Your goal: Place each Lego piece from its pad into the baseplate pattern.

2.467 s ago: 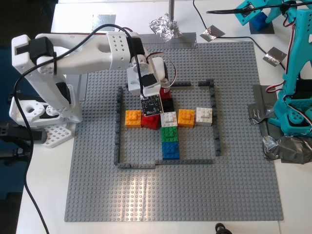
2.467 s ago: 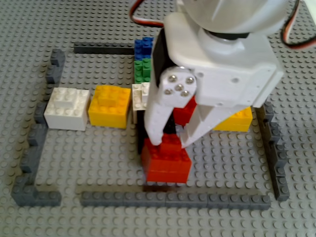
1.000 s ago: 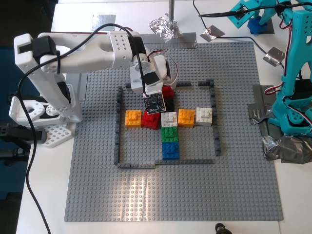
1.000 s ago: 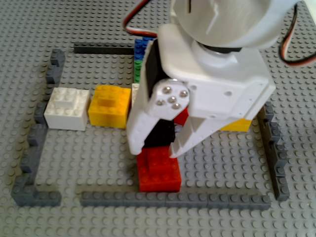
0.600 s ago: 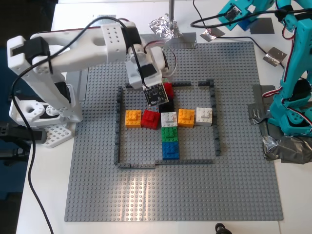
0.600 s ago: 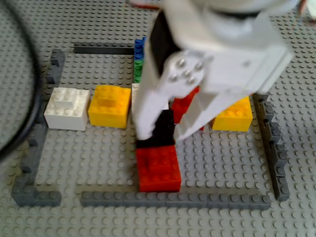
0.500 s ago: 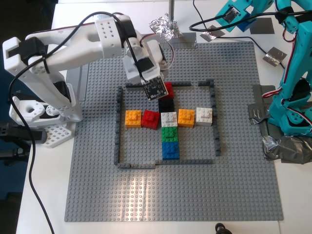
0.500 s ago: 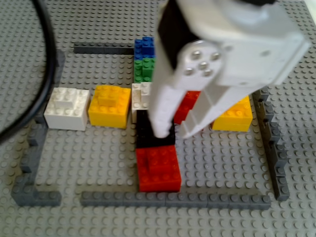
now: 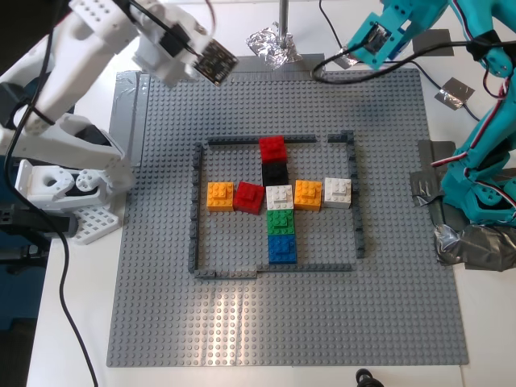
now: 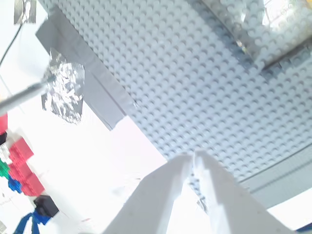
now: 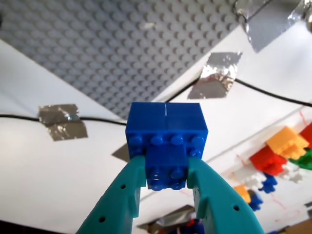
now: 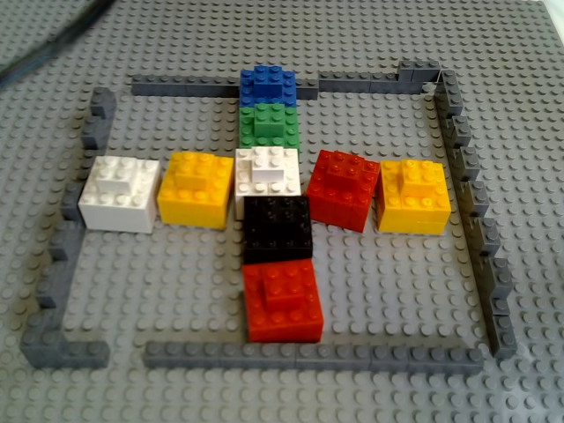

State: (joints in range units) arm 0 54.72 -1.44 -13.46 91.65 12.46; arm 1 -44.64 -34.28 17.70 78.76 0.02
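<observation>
Clamped tight, my first gripper (image 11: 165,192) holds the blue brick (image 11: 165,134) above the white table, off the baseplate (image 9: 387,266). Jaws together and empty on my second gripper (image 10: 193,161), up over the baseplate's edge. Red brick (image 9: 272,148) sits in the cross, touching the black brick (image 9: 275,172).

A white desk (image 9: 484,322) is seen under bright light — glare is thrown across its surface — and dark blue floor (image 9: 12,242) is glimpsed at the exterior view's left.
</observation>
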